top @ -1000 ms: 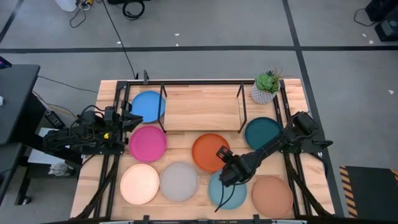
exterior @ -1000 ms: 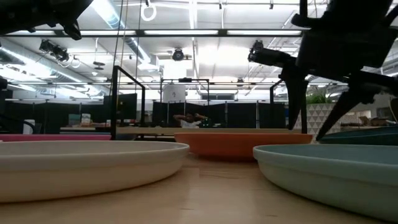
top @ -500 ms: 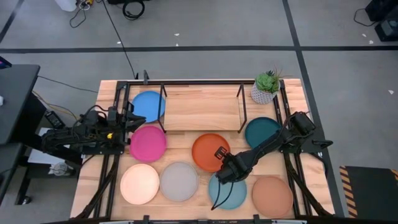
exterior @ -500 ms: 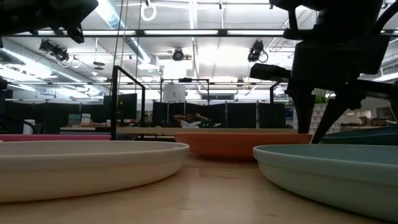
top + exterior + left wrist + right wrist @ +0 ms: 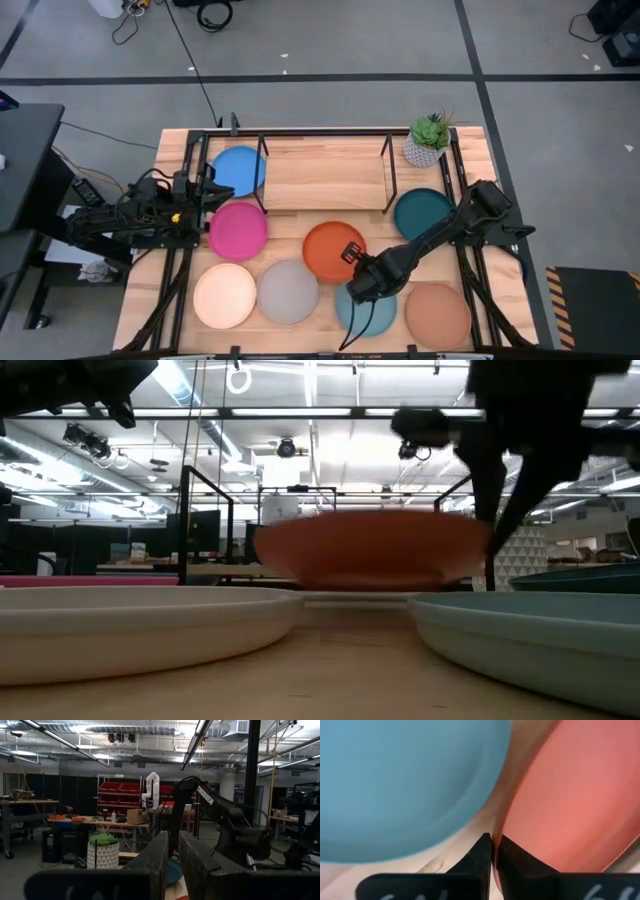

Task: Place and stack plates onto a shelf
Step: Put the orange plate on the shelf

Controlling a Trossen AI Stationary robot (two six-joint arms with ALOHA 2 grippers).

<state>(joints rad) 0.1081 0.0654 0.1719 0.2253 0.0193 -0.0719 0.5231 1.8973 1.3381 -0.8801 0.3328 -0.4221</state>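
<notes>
The orange plate (image 5: 333, 250) hangs just above the table's middle, in front of the shelf (image 5: 325, 170), with my right gripper (image 5: 357, 272) shut on it. The other plates lie flat on the table: blue (image 5: 238, 170), magenta (image 5: 238, 230), cream (image 5: 225, 295), grey (image 5: 288, 292), light teal (image 5: 365, 310), terracotta (image 5: 438, 315) and dark teal (image 5: 422, 212). My left gripper (image 5: 215, 190) hovers slightly open at the table's left, between the blue and magenta plates, touching nothing. My right gripper pinches the orange plate's rim (image 5: 499, 832) between its two fingers, on the plate's near right side, next to the light teal plate (image 5: 395, 780). The fingers (image 5: 495, 510) come down from above, slanting in from the near right. The plate (image 5: 370, 550) hangs about level, clear of the table.
A potted plant (image 5: 428, 140) stands at the far right corner beside the shelf. Black metal frame posts (image 5: 262, 160) stand at the shelf's ends. The shelf's top board is bare wood.
My right gripper has shut on the orange plate's rim and risen. The plate, which lay on the table, now hangs clear of it and has shifted slightly toward the near left.
</notes>
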